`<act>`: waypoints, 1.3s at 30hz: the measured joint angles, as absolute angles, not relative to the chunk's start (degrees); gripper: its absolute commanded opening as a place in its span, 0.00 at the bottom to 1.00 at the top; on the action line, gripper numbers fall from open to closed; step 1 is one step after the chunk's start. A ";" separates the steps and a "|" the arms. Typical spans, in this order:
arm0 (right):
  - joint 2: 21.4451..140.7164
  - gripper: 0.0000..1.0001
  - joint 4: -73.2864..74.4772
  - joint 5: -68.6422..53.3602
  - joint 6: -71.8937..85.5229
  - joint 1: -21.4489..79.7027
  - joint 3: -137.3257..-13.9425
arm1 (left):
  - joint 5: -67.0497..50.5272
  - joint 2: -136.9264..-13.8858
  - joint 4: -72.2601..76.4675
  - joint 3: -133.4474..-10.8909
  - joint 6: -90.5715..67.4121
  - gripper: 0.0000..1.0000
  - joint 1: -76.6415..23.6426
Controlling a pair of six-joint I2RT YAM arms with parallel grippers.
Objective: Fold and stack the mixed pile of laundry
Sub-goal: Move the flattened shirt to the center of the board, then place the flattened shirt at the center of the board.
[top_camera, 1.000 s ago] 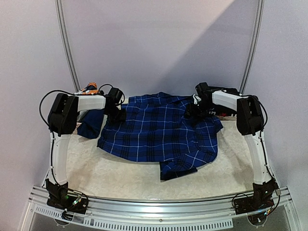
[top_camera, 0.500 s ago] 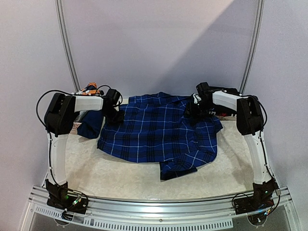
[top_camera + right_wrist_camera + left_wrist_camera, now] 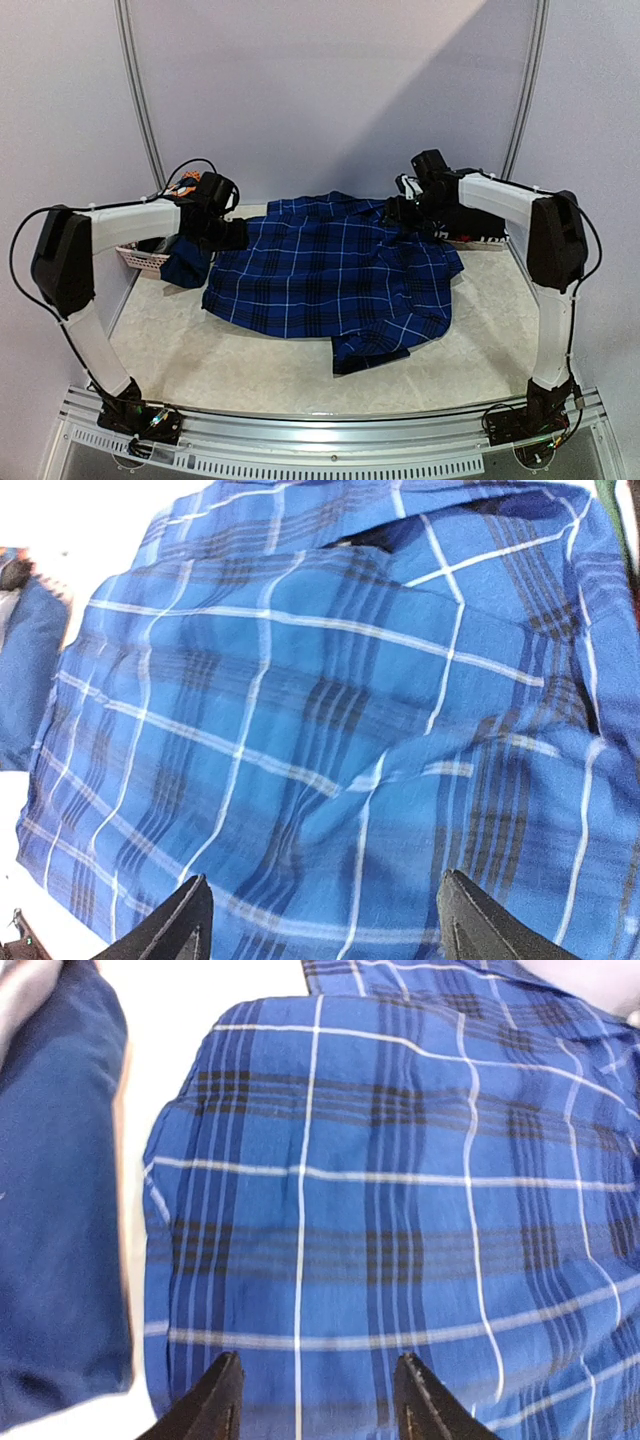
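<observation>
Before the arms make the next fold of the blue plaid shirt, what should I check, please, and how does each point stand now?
1. Left jaws open, nothing between them: ok.
2. Right jaws open, nothing between them: ok.
3. Blue plaid shirt lying flat: not ok. Its near right corner is doubled over, and creases run under the right arm.
4. Shirt apart from the dark blue garment: ok. In the left wrist view a strip of table shows between them.
5. Both sleeves found: cannot tell, the cloth hides them.
</observation>
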State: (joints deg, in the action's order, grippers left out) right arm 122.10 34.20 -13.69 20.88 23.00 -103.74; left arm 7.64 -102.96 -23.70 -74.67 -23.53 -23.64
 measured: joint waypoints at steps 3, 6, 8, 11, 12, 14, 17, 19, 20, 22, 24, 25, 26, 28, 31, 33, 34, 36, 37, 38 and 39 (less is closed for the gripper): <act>114.91 0.78 32.84 -12.53 21.04 24.47 -96.86 | 9.58 -96.92 -23.46 -69.30 -23.51 0.57 -25.67; 108.97 0.79 31.48 -11.22 21.58 25.98 -90.24 | 11.18 -92.01 -23.62 -64.07 -23.35 0.59 -28.32; 105.06 0.79 30.50 -10.17 22.02 27.16 -85.10 | 12.14 -89.23 -23.35 -61.12 -23.05 0.59 -30.70; 99.83 0.79 29.43 -8.71 22.76 29.04 -78.17 | 13.10 -84.75 -23.31 -56.86 -22.33 0.59 -35.14; 98.02 0.79 29.02 -8.29 23.14 29.65 -75.77 | 13.17 -83.68 -23.14 -55.90 -22.06 0.59 -36.29; 93.82 0.79 28.56 -7.51 23.77 30.89 -70.63 | 13.28 -81.28 -22.70 -53.89 -21.30 0.58 -39.18; 88.38 0.78 27.68 -6.39 24.60 32.97 -64.93 | 13.28 -79.24 -21.06 -52.03 -19.94 0.57 -43.38; 85.41 0.78 26.89 -6.00 24.84 34.59 -62.15 | 13.28 -78.85 -19.81 -51.22 -19.00 0.57 -46.02; 83.85 0.78 26.50 -5.82 24.75 35.83 -60.66 | 13.39 -78.81 -18.98 -50.74 -18.59 0.57 -47.42; 80.79 0.78 25.65 -5.96 24.34 38.83 -57.58 | 13.72 -78.83 -18.17 -49.95 -17.91 0.57 -49.80; 78.32 0.78 24.58 -6.57 23.73 41.67 -54.59 | 14.09 -78.87 -18.06 -49.60 -17.76 0.56 -51.33; 76.84 0.78 24.05 -7.14 23.29 43.35 -52.58 | 14.35 -78.87 -18.02 -49.47 -17.76 0.56 -51.86; 75.99 0.77 23.75 -7.64 22.92 44.29 -51.27 | 14.59 -78.87 -18.04 -49.41 -17.78 0.56 -52.14; 74.67 0.77 23.44 -8.54 22.28 46.37 -49.06 | 15.11 -78.87 -18.06 -49.19 -17.98 0.56 -52.62; 74.32 0.77 22.50 -8.99 21.54 49.39 -46.78 | 14.57 -78.65 -17.37 -48.27 -17.96 0.56 -53.76; 74.32 0.78 21.61 -9.02 21.50 51.03 -45.50 | 12.78 -78.48 -16.19 -47.24 -17.23 0.56 -55.22; 74.32 0.78 21.23 -8.88 21.56 51.66 -44.91 | 11.57 -78.48 -15.75 -46.98 -16.82 0.56 -56.23; 74.30 0.79 20.67 -8.01 21.87 52.31 -44.14 | 8.64 -79.31 -14.48 -47.00 -15.44 0.57 -58.65; 74.28 0.79 20.29 -7.07 22.26 52.51 -43.86 | 7.33 -80.23 -13.89 -47.27 -14.83 0.57 -59.75; 74.15 0.79 20.03 -6.00 22.74 52.51 -43.59 | 6.00 -81.76 -13.43 -47.92 -14.13 0.57 -61.01; 73.76 0.79 19.90 -4.78 23.31 52.51 -43.31 | 4.51 -83.81 -12.75 -48.80 -13.41 0.57 -62.24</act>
